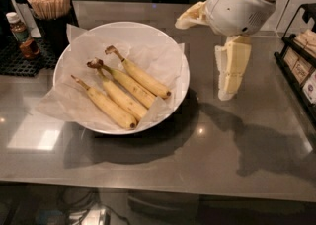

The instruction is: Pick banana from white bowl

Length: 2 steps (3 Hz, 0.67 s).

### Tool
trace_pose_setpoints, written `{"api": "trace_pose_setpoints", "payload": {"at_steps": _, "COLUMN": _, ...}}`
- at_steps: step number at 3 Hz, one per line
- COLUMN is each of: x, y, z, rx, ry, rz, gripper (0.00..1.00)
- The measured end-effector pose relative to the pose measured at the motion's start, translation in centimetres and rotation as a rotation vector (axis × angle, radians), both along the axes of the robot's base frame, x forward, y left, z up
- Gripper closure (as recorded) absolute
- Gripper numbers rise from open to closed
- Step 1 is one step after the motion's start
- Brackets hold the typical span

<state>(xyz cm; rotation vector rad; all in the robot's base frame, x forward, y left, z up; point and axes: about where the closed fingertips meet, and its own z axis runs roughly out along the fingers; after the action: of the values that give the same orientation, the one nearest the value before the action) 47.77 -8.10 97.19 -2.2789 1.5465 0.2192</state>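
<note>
The banana (143, 77) is seen lying in the white bowl (106, 129), on the crinkled paper lining (64, 103), with its frayed brown stem turned up toward the far left and its dark tip pointed toward the bowl's right rim. Just to its left a pair of bananas (121, 91) joined at one dark stem is laid alongside it, and a further single banana (106, 105) is placed nearest the front left. The bowl is set on the grey worktop (222, 145). The pincer (228, 91) is held above the worktop to the right of the bowl, well apart from the banana and pointed downward. Nothing is carried in it; it is fully open. A cup of wooden sticks (49, 2) is stood behind the bowl at the far left.
</note>
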Motion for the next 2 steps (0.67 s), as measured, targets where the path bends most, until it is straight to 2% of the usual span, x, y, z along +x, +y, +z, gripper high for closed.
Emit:
{"api": "trace_pose_setpoints", "payload": {"at_steps": 1, "x": 1.6, "y": 3.1, "z": -0.3, "rx": 0.024, "ry": 0.015, "rz": 0.078, "gripper": 0.00}}
{"api": "trace_pose_setpoints", "payload": {"at_steps": 2, "x": 3.9, "y": 5.4, "z": -1.7, "rx": 0.023, "ry": 0.048, "rz": 0.057, "gripper": 0.00}}
